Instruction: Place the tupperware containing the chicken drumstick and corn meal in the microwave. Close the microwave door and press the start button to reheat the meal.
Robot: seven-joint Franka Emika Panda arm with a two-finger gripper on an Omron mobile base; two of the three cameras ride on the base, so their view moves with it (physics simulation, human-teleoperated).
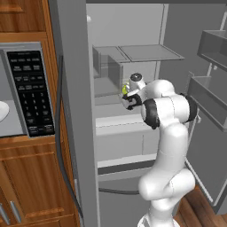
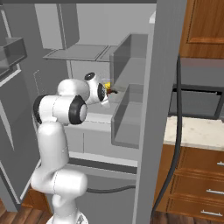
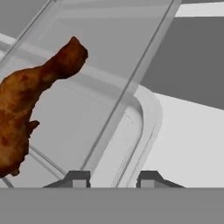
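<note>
The hand (image 3: 113, 178) has its two dark fingertips (image 3: 76, 178) on either side of the rounded rim of the tupperware (image 3: 131, 127), one inside the wall and one outside; the pictures leave unclear whether they are clenched on it. Inside the clear tray lies the chicken drumstick (image 3: 30, 100), its thin end pointing away from the fingers. The tray sits on a pale shelf (image 2: 98, 117) in the open fridge (image 1: 133, 26), with the corn (image 1: 125, 89) glimpsed beside the wrist. The microwave (image 1: 26, 88) stands left of the fridge, framed by wooden cabinets (image 1: 31, 177).
</note>
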